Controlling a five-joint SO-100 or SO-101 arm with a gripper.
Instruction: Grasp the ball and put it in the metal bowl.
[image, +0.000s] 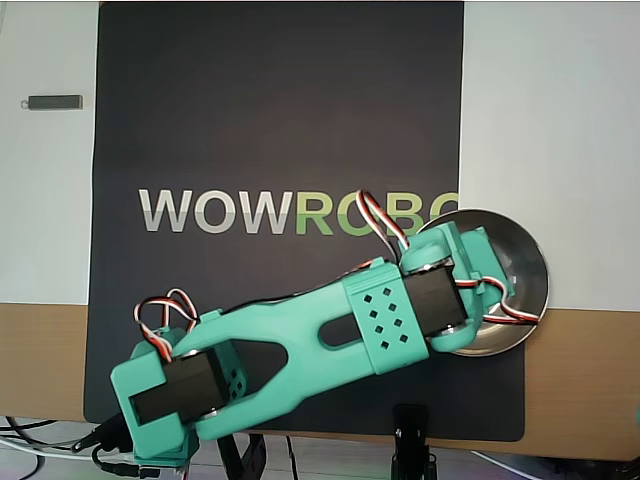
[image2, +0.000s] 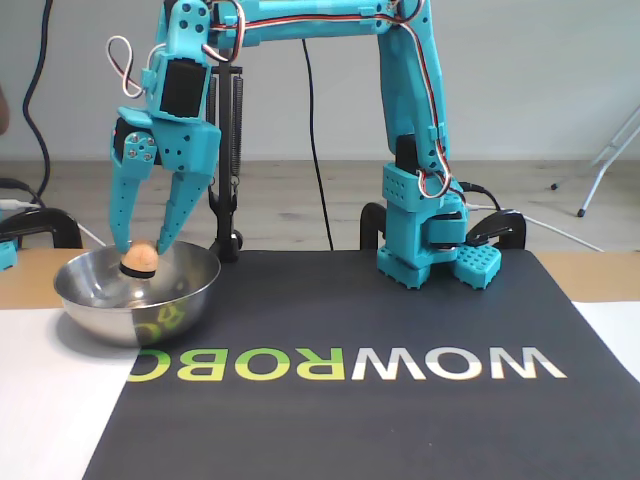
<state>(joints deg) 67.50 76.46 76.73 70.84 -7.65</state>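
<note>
The metal bowl is a shiny shallow steel dish at the mat's left edge in the fixed view. In the overhead view the metal bowl lies at the right, half under the arm. The ball, small and peach-tan, hangs at rim height over the bowl's inside. My teal gripper points straight down and is shut on the ball, one fingertip on each side. In the overhead view the wrist hides the ball and the fingertips.
A black mat with WOWROBO lettering covers the table's middle, with white sheets on both sides. A small dark stick lies at the far left. The arm's base stands at the mat's back edge, beside a black post.
</note>
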